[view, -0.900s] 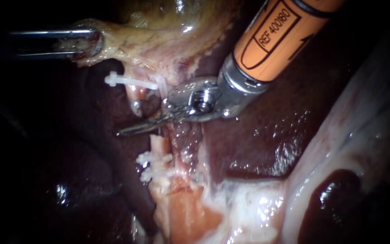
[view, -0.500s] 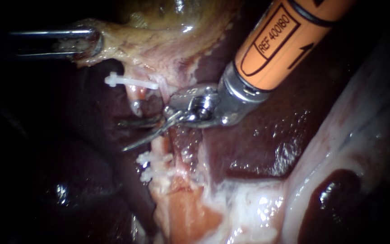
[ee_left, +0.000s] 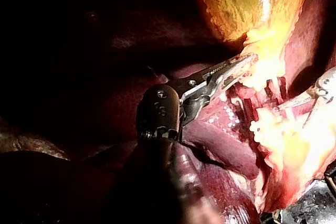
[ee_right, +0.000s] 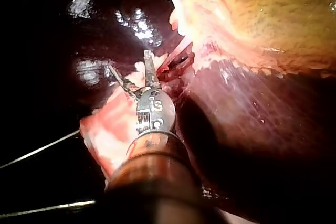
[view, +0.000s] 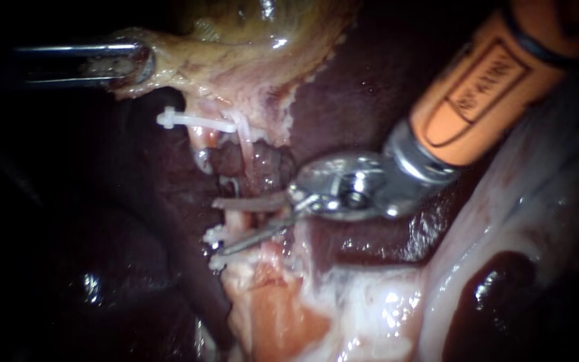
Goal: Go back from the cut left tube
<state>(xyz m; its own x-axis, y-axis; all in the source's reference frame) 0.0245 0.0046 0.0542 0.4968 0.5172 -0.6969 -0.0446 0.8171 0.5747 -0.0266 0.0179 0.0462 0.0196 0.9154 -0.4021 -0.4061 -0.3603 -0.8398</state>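
The right instrument [view: 224, 226], a steel-tipped shaft in an orange sleeve, comes in from 2 o'clock. Its end effector sits just right of centre and points toward 9 o'clock. Its two thin blades stand apart with a clear gap and grip nothing.

The cut left tube [view: 237, 219], pale pink, lies at centre in two stumps. The lower stump shows in the gap between the blades, just above a cluster of white plastic clips [view: 213, 235] toward 7 o'clock. I cannot tell whether either blade touches it. The upper stump hangs toward 11 o'clock, under a single white clip [view: 192, 121].

At 10 o'clock the slim metal left instrument [view: 129, 64] has its end effector closed on the edge of the yellowish, pale gallbladder [view: 249, 40], clamping it from both sides. The dark red liver [view: 370, 100] lies beneath it all.
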